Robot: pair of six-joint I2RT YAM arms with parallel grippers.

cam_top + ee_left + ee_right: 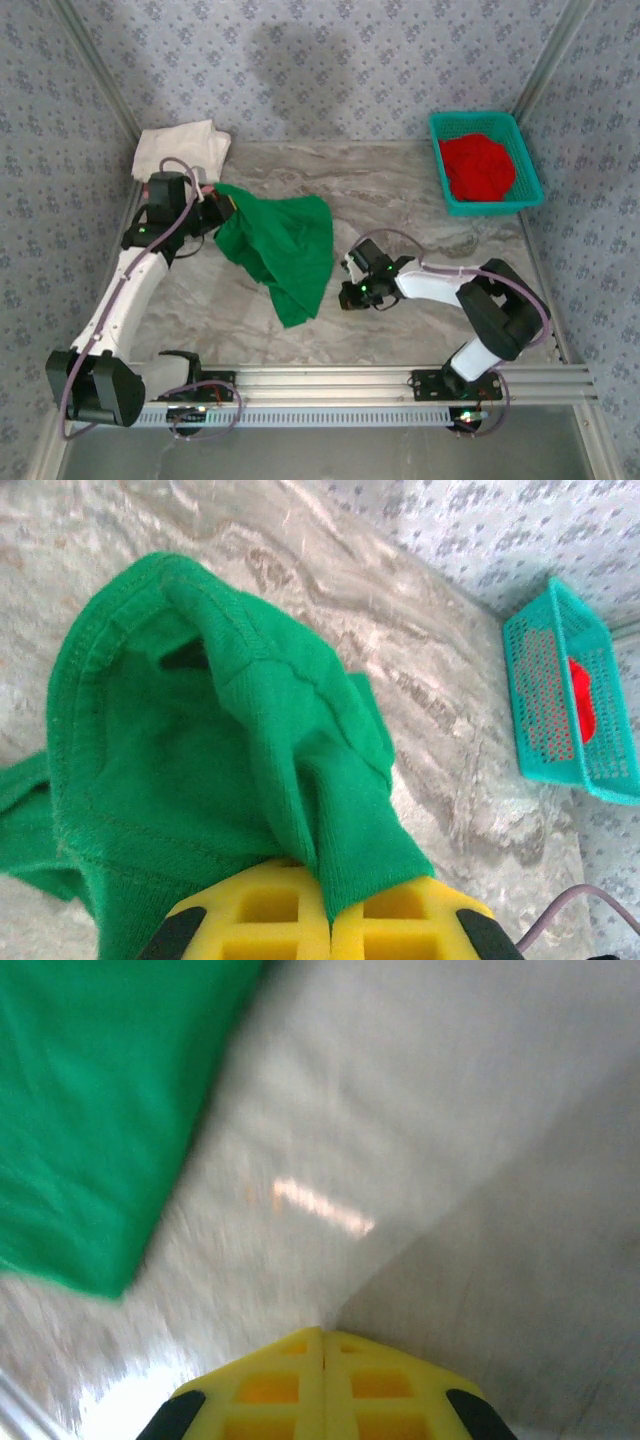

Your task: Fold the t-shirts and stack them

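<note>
Green t-shirt (200, 760) between left fingers (250, 920)

Matt knitted cloth: green t-shirt (180, 780)

Robotics lab cell. Left arm (125, 290) and right arm (435, 285), 2 in all, bolted to an aluminium rail (350, 380) edging a marble-patterned counter (400, 205); patterned backdrop walls (350, 70) on metal posts (548, 60).
</note>
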